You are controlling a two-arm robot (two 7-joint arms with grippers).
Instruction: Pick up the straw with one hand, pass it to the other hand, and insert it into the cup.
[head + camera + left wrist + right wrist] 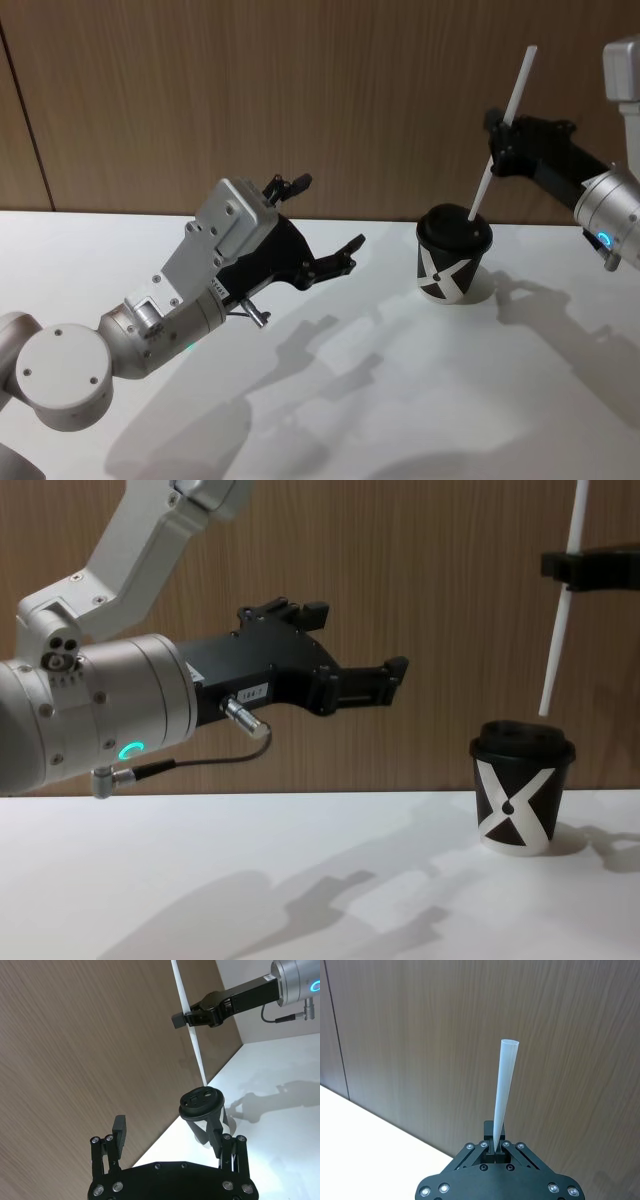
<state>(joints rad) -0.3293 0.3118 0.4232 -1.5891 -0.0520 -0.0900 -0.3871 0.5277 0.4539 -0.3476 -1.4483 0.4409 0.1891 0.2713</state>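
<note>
While the right gripper (497, 146), upper right of the head view, clamps the straw (500, 137) mid-length above the cup (453, 255), left gripper (325, 222) at centre-left hangs open, empty. Straw looks light, thin, crushable; a gentle mid-shaft pinch suits.

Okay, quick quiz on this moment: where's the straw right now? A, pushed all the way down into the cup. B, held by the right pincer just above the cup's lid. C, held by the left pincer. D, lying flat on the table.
B: the right pincer grips the straw mid-length, its lower tip hanging just above the cup in the chest view, while the left pincer is open and empty.
</note>
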